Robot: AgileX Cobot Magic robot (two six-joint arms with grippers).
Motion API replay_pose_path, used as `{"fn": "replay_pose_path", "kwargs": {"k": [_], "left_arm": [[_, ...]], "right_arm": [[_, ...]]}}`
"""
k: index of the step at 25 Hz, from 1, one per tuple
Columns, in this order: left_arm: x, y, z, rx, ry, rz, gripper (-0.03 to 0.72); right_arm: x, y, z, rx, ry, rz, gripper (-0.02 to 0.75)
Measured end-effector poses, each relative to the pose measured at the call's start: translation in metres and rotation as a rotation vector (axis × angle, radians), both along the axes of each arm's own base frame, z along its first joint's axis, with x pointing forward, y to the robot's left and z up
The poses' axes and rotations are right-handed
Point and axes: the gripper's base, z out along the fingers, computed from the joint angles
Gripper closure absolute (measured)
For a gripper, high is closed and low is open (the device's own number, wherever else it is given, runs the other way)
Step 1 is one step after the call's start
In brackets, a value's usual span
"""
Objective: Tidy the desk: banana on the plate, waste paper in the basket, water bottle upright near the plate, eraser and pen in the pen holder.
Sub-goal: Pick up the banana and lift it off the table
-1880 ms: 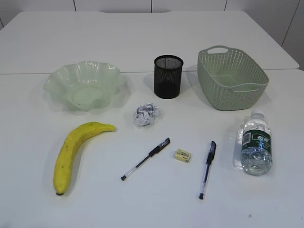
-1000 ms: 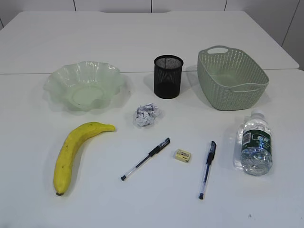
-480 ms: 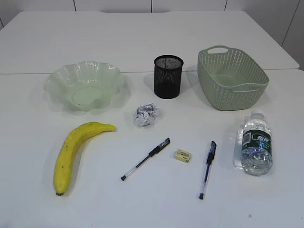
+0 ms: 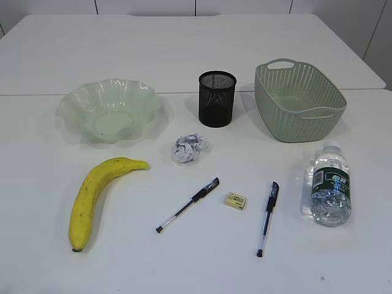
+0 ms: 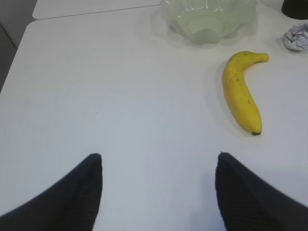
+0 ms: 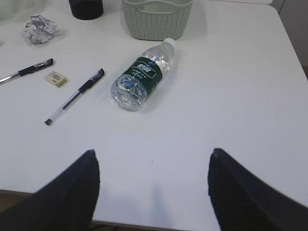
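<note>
A yellow banana lies in front of the pale green wavy plate. Crumpled waste paper sits mid-table. Two pens flank a small yellow eraser. The water bottle lies on its side at the right, below the green basket. A black mesh pen holder stands at the back. My left gripper and right gripper both hang open over bare table, holding nothing. Neither arm shows in the exterior view.
A second white table adjoins behind the plate, pen holder and basket. The table's near edge lies just under my right gripper, and its right edge runs past the bottle.
</note>
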Motion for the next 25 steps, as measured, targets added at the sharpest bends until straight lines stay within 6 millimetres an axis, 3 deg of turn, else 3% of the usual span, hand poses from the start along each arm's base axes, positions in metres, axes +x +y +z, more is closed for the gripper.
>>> {"fn": "replay_pose_path", "kwargs": {"k": [5, 16, 25], "left_arm": [[0.004, 0.0, 0.003, 0.005, 0.022, 0.003, 0.17], [0.025, 0.0, 0.031, 0.018, 0.015, 0.005, 0.171], [0.052, -0.002, 0.054, 0.021, -0.005, 0.0, 0.184]], "right_arm": [[0.0, 0.0, 0.0, 0.005, 0.0, 0.001, 0.211], [0.0, 0.0, 0.002, 0.006, 0.002, 0.0, 0.211], [0.024, 0.003, 0.015, -0.004, 0.112, 0.0, 0.211]]}}
